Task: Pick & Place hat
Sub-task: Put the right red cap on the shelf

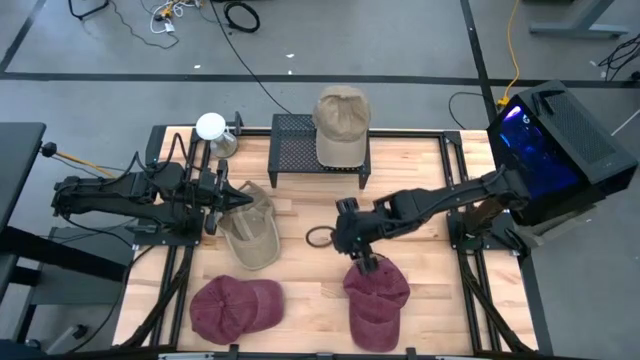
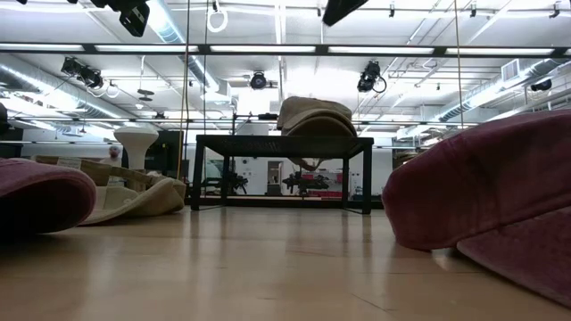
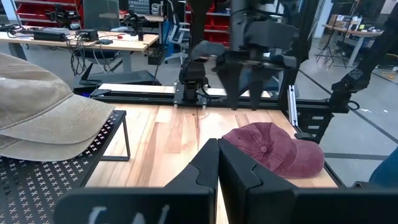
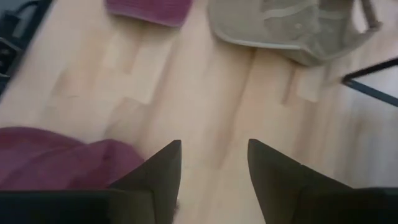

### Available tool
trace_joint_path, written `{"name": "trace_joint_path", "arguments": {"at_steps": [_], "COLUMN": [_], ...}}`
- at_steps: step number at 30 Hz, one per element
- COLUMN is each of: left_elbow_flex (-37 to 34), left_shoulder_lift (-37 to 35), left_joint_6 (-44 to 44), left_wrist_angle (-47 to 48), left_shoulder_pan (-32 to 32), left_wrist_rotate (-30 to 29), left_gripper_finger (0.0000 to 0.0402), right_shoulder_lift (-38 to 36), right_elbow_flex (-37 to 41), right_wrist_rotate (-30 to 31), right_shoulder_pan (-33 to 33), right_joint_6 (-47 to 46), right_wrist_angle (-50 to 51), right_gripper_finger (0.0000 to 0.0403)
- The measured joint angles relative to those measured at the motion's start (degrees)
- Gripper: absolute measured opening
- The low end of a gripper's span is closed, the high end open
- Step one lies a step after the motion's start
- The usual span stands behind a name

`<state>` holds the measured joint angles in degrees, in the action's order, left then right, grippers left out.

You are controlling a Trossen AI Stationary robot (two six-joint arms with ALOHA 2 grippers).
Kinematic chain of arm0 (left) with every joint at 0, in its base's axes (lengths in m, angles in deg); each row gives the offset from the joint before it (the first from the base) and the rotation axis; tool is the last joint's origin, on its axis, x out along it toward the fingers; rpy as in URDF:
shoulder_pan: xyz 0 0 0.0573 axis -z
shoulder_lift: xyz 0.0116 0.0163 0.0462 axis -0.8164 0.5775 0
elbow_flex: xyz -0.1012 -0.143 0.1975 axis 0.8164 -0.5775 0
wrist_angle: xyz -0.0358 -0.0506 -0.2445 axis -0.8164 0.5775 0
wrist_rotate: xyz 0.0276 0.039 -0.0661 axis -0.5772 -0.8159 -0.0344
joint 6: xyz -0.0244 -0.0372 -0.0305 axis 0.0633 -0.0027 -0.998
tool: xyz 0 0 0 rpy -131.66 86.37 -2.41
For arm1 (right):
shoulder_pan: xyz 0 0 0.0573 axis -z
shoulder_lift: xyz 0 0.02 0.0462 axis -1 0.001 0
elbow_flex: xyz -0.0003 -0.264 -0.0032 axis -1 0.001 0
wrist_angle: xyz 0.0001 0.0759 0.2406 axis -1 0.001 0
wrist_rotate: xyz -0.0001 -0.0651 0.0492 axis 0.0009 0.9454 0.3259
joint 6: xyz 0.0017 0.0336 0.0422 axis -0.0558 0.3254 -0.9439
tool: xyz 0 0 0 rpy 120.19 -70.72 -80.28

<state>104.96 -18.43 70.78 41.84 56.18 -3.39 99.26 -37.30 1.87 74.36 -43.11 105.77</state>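
Note:
Several caps are in view. A tan cap (image 1: 341,124) sits on a black mesh stand (image 1: 290,150) at the far side. A second tan cap (image 1: 251,228) lies on the table, left of centre. Two maroon caps lie near the front edge, one at the left (image 1: 237,305) and one at the right (image 1: 378,298). My right gripper (image 1: 366,264) (image 4: 213,163) is open, over bare wood at the far edge of the right maroon cap (image 4: 56,163). My left gripper (image 1: 222,196) (image 3: 217,167) is shut and empty, beside the table's tan cap.
A white cup-like object (image 1: 212,128) stands at the far left corner. A dark ring (image 1: 320,238) is a cable loop on my right gripper. Black frame rails (image 1: 470,290) run along both sides. Bare wood lies between the stand and the front caps.

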Motion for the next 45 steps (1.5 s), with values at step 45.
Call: {"name": "trace_joint_path", "arguments": {"at_steps": [45], "left_elbow_flex": [0.0], "left_shoulder_lift": [0.0], "left_joint_6": [0.0], "left_wrist_angle": [0.0], "left_shoulder_pan": [0.0], "left_wrist_rotate": [0.0], "left_gripper_finger": [0.0014], "right_shoulder_lift": [0.0], "right_elbow_flex": [27.2], "right_wrist_rotate": [-13.7], "right_shoulder_pan": [-16.4], "right_joint_6": [-25.0], "right_wrist_angle": [-16.3], "right_gripper_finger": [0.0184]}}
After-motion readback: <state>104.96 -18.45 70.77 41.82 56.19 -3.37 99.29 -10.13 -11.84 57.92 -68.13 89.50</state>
